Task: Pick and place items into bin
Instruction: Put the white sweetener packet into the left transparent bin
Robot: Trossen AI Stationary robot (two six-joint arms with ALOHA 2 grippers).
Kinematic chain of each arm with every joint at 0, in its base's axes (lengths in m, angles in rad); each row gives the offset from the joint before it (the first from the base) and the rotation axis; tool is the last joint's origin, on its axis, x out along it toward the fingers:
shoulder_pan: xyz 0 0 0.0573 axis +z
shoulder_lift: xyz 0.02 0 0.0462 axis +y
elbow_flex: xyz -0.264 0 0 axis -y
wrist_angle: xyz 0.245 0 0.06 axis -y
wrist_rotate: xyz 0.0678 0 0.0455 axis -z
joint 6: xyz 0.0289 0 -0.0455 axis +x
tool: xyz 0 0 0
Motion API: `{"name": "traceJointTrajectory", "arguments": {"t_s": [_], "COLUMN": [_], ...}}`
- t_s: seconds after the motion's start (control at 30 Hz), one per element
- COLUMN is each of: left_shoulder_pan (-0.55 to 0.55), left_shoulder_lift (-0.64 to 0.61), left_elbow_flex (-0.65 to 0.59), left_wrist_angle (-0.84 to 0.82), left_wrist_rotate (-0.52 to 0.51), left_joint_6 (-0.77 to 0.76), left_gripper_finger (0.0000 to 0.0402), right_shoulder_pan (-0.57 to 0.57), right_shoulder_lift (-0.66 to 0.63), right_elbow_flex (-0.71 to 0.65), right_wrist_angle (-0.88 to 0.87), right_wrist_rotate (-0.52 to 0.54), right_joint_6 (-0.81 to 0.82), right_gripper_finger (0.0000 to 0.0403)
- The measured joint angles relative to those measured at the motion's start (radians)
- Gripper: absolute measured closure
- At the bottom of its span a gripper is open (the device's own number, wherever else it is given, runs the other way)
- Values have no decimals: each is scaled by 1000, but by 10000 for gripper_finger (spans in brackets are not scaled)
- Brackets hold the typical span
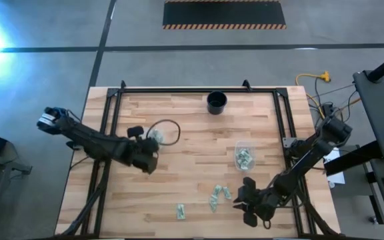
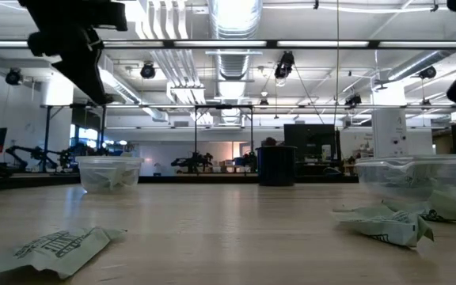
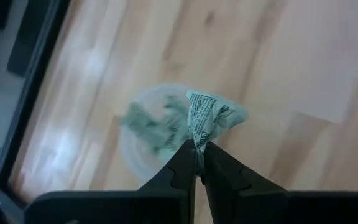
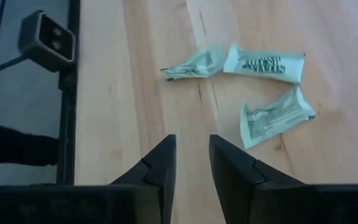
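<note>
At the left of the high view, the left hand (image 1: 153,151) is pressed together on one pale green packet (image 3: 211,115), pinched at its crimped end and held just above a clear tub (image 1: 154,137) that already contains other packets. The pinched packet hangs crumpled, so it is judged light, soft and easily creased; a firm pinch on an end seam or across the flat middle is judged the surest hold, since the film looks slick.

Lower centre, loose packets (image 1: 217,195) lie flat on the wooden tabletop (image 1: 199,167), with one more (image 1: 180,212) apart at the bottom edge. A second clear tub (image 1: 245,156) holding packets stands right of centre.

At the lower right, the right hand (image 1: 248,206) is spread slightly, empty, hovering near the loose packets without touching them.
</note>
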Motion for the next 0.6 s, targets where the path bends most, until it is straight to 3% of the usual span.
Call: {"name": "traceJointTrajectory", "arguments": {"t_s": [0.37, 0.6], "left_shoulder_pan": [203, 314], "left_shoulder_lift": [-67, -62], "left_elbow_flex": [-19, -104], "left_wrist_angle": [-16, 137], "left_wrist_rotate": [-4, 126], "left_joint_6": [102, 183], "left_gripper_finger": [394, 382], "right_shoulder_pan": [-11, -34], "right_shoulder_lift": [13, 48], "right_elbow_flex": [0, 0], "right_wrist_angle": [4, 7], "right_wrist_rotate": [10, 35], "right_joint_6": [23, 1], "right_gripper_finger": [264, 248]}}
